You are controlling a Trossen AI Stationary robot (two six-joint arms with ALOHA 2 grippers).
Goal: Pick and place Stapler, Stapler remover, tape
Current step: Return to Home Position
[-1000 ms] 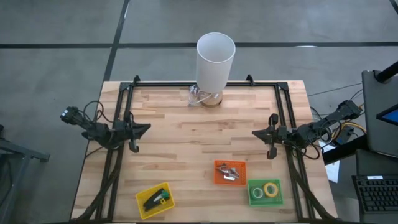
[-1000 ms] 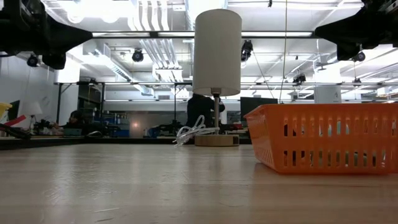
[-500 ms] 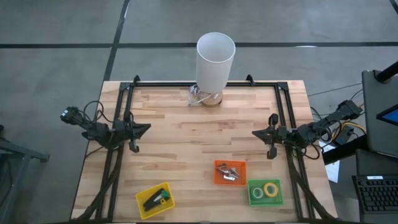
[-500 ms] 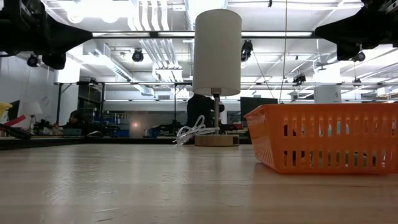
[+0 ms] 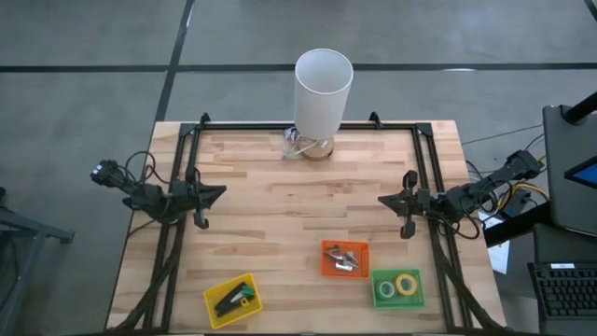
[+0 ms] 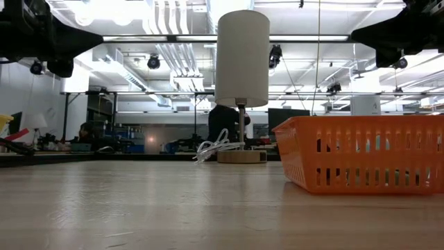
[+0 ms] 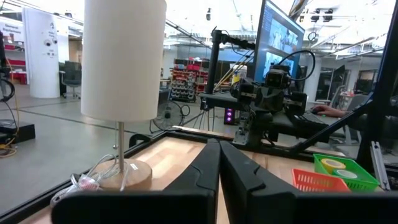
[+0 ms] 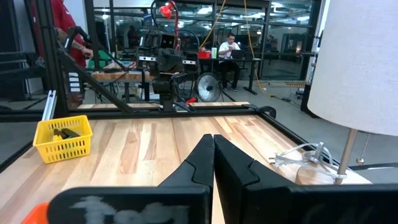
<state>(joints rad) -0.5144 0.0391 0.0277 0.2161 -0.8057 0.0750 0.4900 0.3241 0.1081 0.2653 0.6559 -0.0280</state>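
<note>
table [image 5: 280, 215]: we see it bare across the middle, with three baskets along the near edge
lamp [image 5: 324, 89]: white shade, stands at the far edge, between the arms
left gripper [image 5: 213, 193]: parked over the table's left side, fingers pressed together, holds nothing
right gripper [image 5: 384, 200]: parked over the right side, facing the left one, fingers pressed together, holds nothing
yellow basket [image 5: 209, 305]: holds the black stapler [image 5: 229, 299], with something green beside it
orange basket [image 5: 326, 259]: small metal pieces, which we take for the stapler remover [image 5: 343, 259]
green basket [image 5: 376, 289]: tape [image 5: 405, 285], a yellow roll and a green one
step: return home; we judge both arms are there or nearly, so keep them high, well apart from the baskets and lamp, and end level and matched
change: we find none against the earlier high and low views, with arms, baskets and lamp all in the same places
</note>
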